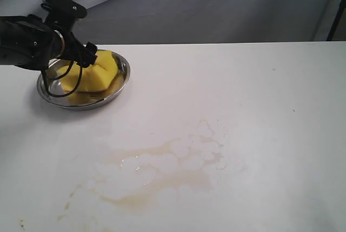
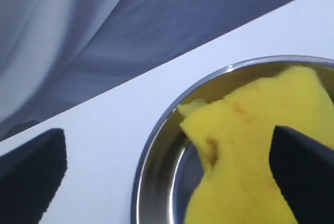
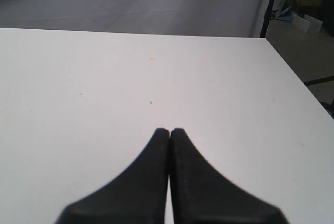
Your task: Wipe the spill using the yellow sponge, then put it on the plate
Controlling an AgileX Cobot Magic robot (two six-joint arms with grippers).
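Observation:
The yellow sponge (image 1: 92, 73) lies in the shiny steel plate (image 1: 123, 64) at the far left of the white table. It also fills much of the left wrist view, where the yellow sponge (image 2: 245, 145) rests over the plate (image 2: 156, 145). My left gripper (image 1: 86, 53) hovers over the plate's left side, open (image 2: 167, 153), with its fingers (image 2: 300, 166) wide apart and both tips clear of the sponge. The spill (image 1: 162, 172) is a thin pale brownish smear in the near middle. My right gripper (image 3: 169, 131) is shut on nothing above bare table, and it is out of the exterior view.
Small brown drips (image 1: 69, 199) trail off the smear's left end. A grey cloth backdrop (image 1: 216, 5) hangs behind the table's far edge. The right wrist view takes in the table's corner (image 3: 263, 40), with a black stand (image 3: 269, 4) beyond it.

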